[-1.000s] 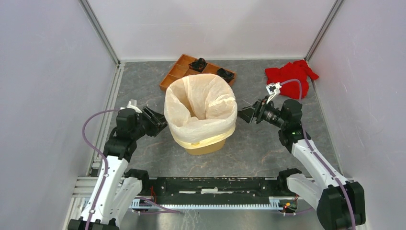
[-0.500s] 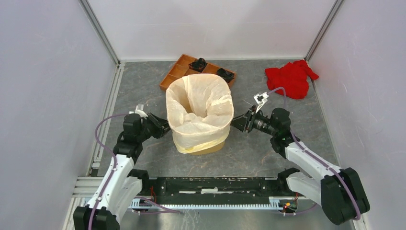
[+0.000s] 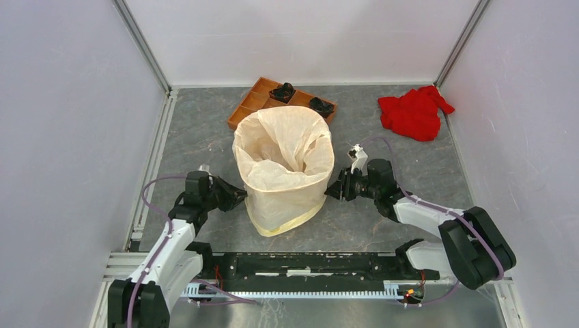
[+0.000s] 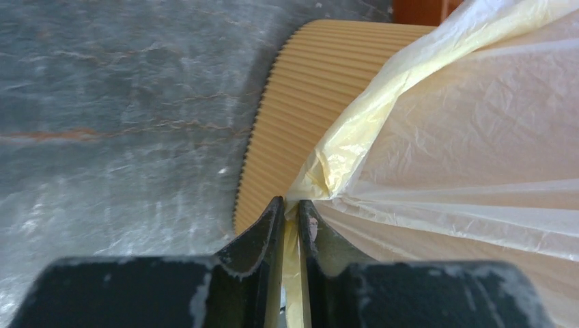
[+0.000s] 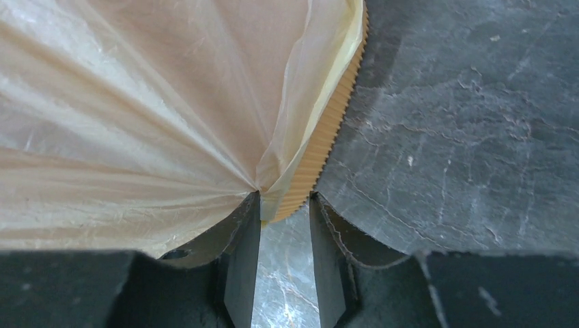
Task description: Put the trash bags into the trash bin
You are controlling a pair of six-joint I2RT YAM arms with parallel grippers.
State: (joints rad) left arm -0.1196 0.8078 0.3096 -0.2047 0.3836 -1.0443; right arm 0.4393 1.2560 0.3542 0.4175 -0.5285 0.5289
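The cream-white trash bag [image 3: 283,160] lines the yellow trash bin [image 3: 290,220] and is drawn down over its outside almost to the floor. My left gripper [image 3: 239,198] is low at the bin's left side, shut on the bag's hem. The left wrist view shows the gripper [image 4: 291,208] pinching film [image 4: 478,137] beside the ribbed bin wall [image 4: 307,102]. My right gripper [image 3: 334,191] is low at the bin's right side. In the right wrist view its jaws [image 5: 285,205] stand a little apart. The bag's gathered hem [image 5: 136,123] and the bin's ribbed edge [image 5: 328,147] are at the tips.
A brown compartmented wooden tray [image 3: 252,102] holding black objects [image 3: 282,91] sits right behind the bin. A red cloth [image 3: 413,113] lies at the back right. White walls close the table on three sides.
Both grippers have moved down and toward the near edge along the bin's sides, drawing the bag's hem lower. The bin still stands upright.
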